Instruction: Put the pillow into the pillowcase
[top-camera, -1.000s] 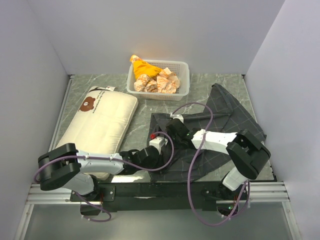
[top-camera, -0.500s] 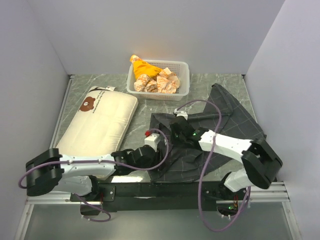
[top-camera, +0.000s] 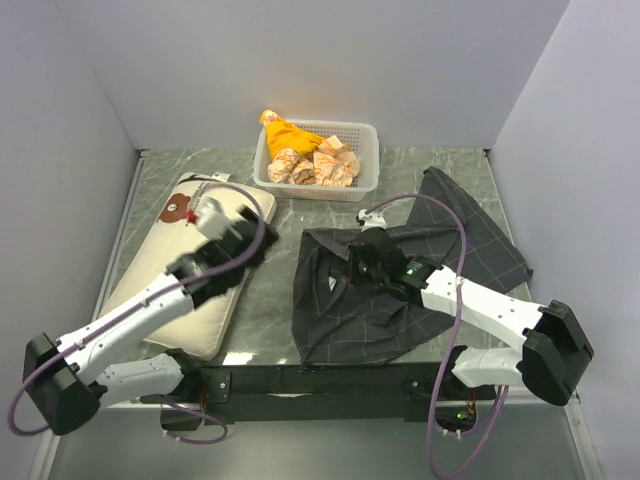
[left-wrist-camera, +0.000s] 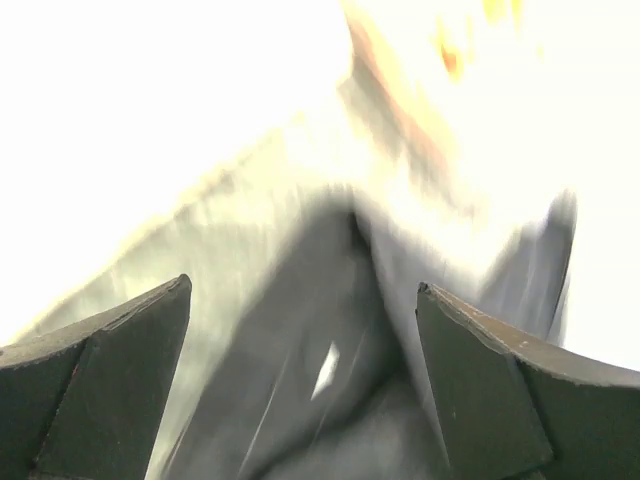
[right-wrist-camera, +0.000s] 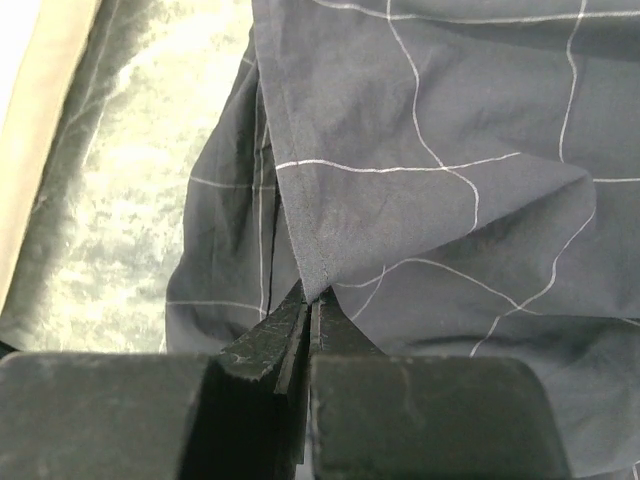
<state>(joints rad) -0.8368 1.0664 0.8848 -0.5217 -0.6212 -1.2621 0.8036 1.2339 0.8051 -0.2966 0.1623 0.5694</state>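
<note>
Fingers of the right gripper are pinched flat together on a hemmed fold of the pillowcase, close to its left edge. The left gripper is spread wide and empty above the far right part of the pillow. The pillow lies along the left wall. A bare strip of table separates its long right edge from the pillowcase. A white basket sits at the far edge, beyond both.
</note>
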